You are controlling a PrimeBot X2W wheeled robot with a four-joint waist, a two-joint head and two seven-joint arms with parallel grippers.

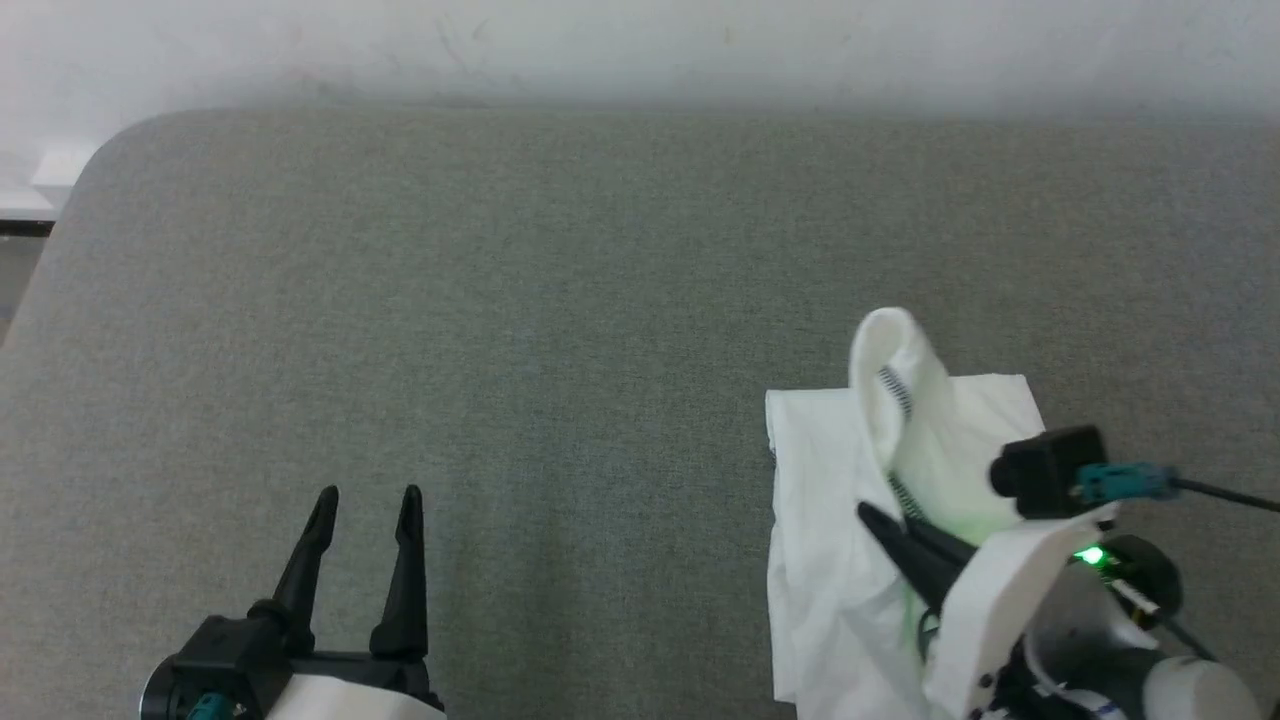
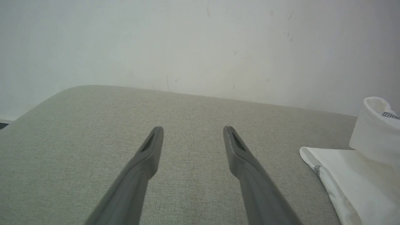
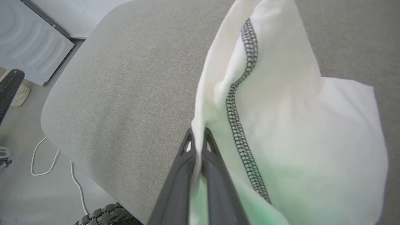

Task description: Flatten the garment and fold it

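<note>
- Starting from the left: what was the left gripper (image 1: 368, 495) doing?
- It sat at 7 o'clock in head view, low over the grey padded table (image 1: 500, 300). The fingers were spread wide with nothing between them. Left wrist view agreed: both fingers were apart, with bare table past the tips and a pale wall (image 2: 200, 40) at 12.
- Garment?
- The garment (image 1: 825, 500) lay on the table at 4 to 5 o'clock in head view, well apart from the left gripper. Left wrist view had it at 3 to 4 o'clock. The lower part lay folded flat. One flap stood up off the pile, its peak toward 12, with grey stitching (image 3: 237, 125) running along it.
- Right gripper?
- The right gripper (image 1: 868, 514) was at 5 o'clock, over the garment, fingers pointing toward 10. The jaws were clamped tight on an edge of the raised flap. Right wrist view showed cloth pinched between the fingertips, with the rest of the flap spreading off toward 1 to 3 o'clock. A green light (image 1: 1092, 556) on that wrist was lit and tinted the cloth below it.
- Anything off the table?
- Right wrist view showed floor at 8 o'clock with a white cable (image 3: 78, 187) on it, and a white panel (image 3: 31, 40) at 10.
</note>
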